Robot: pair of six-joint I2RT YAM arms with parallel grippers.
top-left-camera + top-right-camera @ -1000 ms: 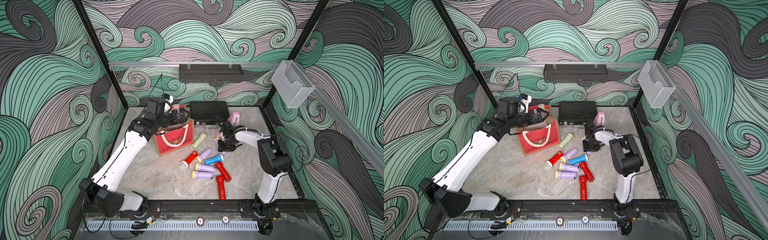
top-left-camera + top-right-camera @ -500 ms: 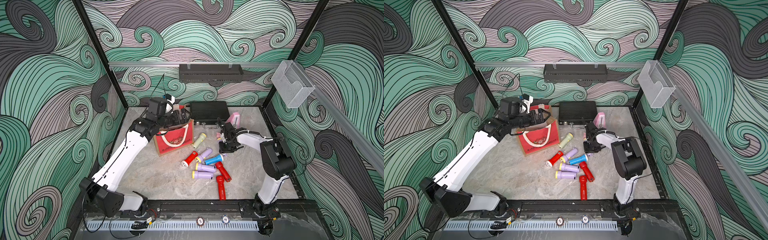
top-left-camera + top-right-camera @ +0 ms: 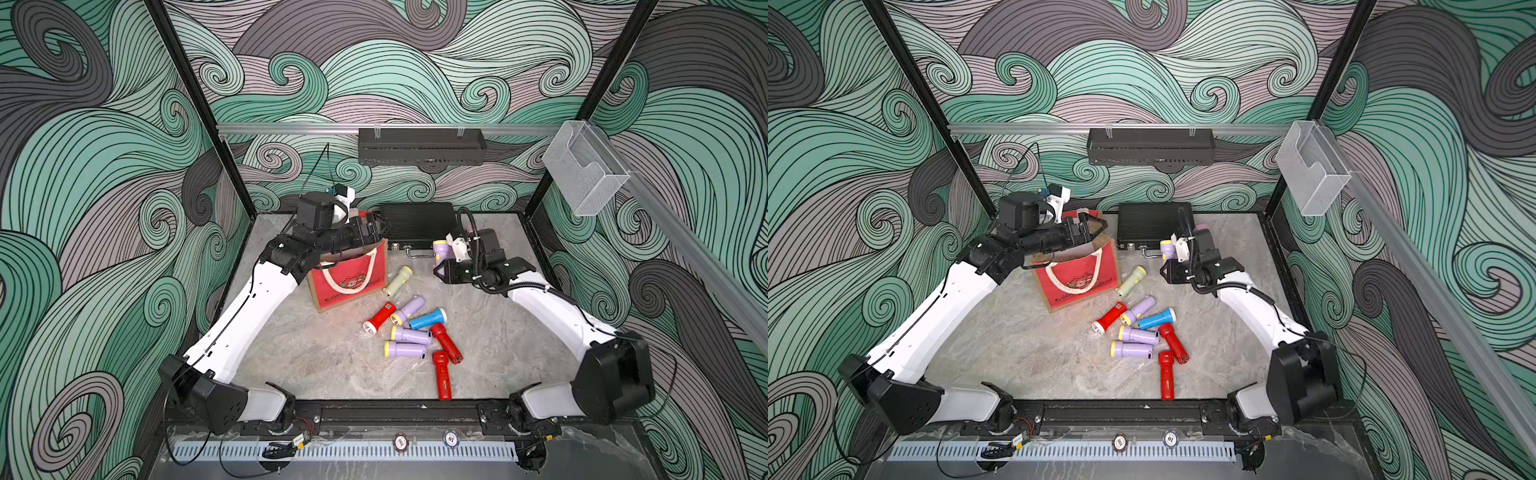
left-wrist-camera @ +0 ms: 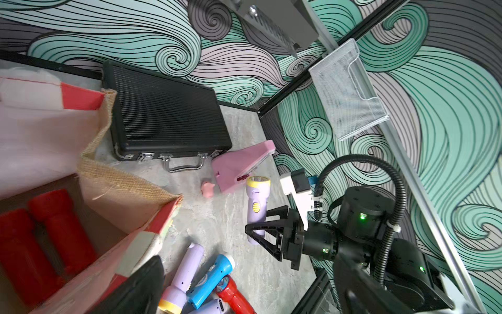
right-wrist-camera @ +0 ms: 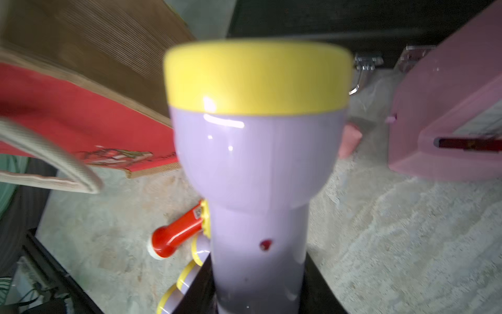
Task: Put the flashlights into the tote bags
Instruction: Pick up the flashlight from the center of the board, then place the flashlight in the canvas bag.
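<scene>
Having just clamped the yellow-headed lilac plastic flashlight point(image 5: 255, 163), the right gripper point(image 4: 256, 231) holds it head-up; red jute tote bag point(image 3: 353, 278) next; left gripper point(image 3: 1094, 224) gapes.

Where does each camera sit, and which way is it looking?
Both top views: high in front, looking down on the table; left arm and right arm whole.
Left wrist: above the tote bag, facing the right gripper; own finger blurred.
Right wrist: looks along the right gripper at its lilac flashlight; own fingers show.
Shared: every view shows the tote bag.
</scene>
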